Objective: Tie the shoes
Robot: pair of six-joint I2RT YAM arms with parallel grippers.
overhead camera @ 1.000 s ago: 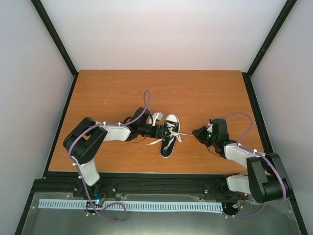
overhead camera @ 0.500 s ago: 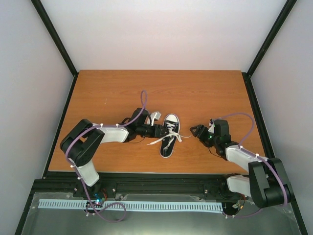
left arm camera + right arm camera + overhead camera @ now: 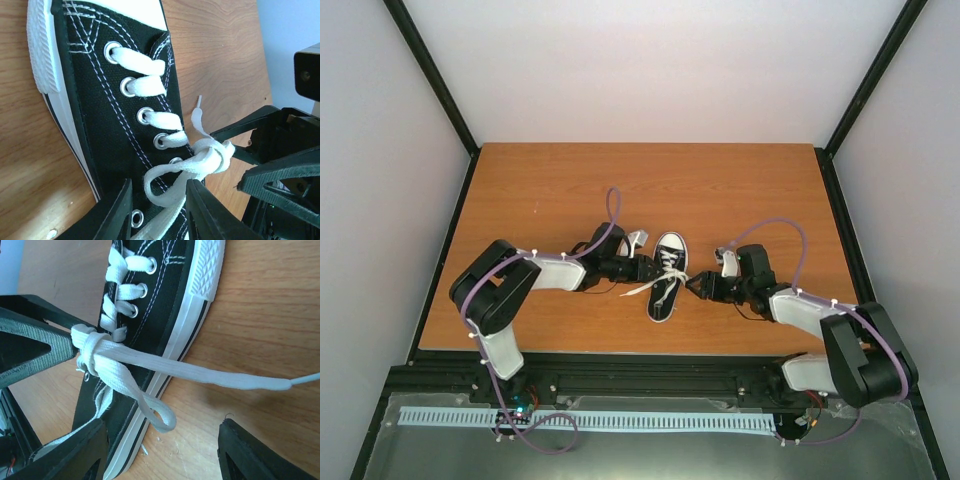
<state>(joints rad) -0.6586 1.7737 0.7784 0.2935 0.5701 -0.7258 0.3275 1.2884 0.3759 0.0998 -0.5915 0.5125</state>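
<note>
Wooden tabletop (image 3: 740,190) fills the middle of the overhead view, with pale walls round it. Left arm (image 3: 555,270) reaches in from lower left and right arm (image 3: 800,305) from lower right; both meet at frame centre.

Black canvas sneaker (image 3: 662,300) lies on the tabletop right between them, slightly below centre. Its white toe cap (image 3: 671,243) points to the top of the frame, heel toward the arm bases.

Left gripper (image 3: 159,200) sits at the sneaker's left flank, over the eyelet rows. Jaws are apart, with one flat strand of the white laces (image 3: 145,87) running through the gap. Can't tell if the pads touch it.

Right gripper (image 3: 161,430) is at the sneaker's right flank, low over the wood, jaws wide apart, nothing clamped. Small lace loop (image 3: 161,419) lies between its fingers, draped over the white sole edging onto the table.

Long free lace end (image 3: 215,377) runs from the shoe across the wood to the right edge of the right wrist view, ending in a thin tip there.

Knot (image 3: 212,152) sits over the tongue mid-shoe, a single wrap, just beside the opposite gripper's fingertip in both wrist views.

Metal eyelets (image 3: 145,116) show down the upper, with laces crossing flat through them.
</note>
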